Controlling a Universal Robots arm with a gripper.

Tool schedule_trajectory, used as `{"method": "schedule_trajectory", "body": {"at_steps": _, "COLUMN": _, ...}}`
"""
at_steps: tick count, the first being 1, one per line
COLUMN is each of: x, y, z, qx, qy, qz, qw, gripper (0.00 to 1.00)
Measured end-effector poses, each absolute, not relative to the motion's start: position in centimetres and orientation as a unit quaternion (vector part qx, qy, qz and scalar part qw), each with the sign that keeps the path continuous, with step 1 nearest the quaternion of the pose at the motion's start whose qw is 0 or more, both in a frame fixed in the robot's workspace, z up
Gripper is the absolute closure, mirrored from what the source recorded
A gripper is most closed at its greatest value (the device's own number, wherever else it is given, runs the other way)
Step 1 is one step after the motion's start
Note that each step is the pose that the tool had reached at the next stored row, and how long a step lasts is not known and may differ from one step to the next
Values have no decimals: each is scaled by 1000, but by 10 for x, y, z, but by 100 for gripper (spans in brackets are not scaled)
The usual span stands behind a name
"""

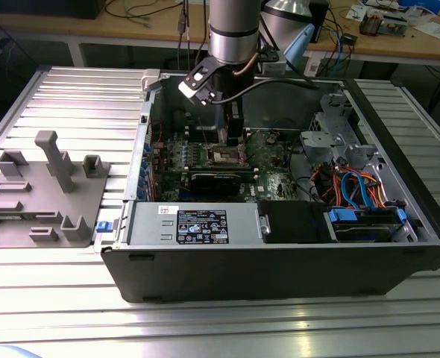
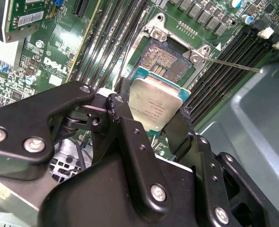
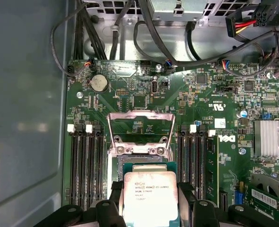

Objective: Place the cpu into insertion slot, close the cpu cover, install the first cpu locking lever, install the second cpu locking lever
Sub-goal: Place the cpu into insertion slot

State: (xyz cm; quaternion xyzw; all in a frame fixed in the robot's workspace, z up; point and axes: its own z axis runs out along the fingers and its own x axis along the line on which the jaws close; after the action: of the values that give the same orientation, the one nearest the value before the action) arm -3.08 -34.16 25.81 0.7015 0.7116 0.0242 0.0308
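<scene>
Second wrist view: our gripper (image 2: 151,113), clamped on the cpu (image 2: 156,101), hangs near the open insertion slot (image 2: 167,59); placing, we judge, needs square alignment.

Small print marks the cpu (image 3: 150,196) and the motherboard (image 3: 130,100).

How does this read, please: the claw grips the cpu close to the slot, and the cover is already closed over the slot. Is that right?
Not quite: the cover is open, tipped back off the slot, as the first wrist view shows. The rest holds: the claw grips the cpu close to the slot.
</scene>
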Motion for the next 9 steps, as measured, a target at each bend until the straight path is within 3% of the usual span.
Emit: {"method": "schedule_trajectory", "body": {"at_steps": 9, "x": -31, "y": -342, "z": 257, "qx": 703, "qy": 710, "qz": 24, "qw": 31, "gripper": 46}}
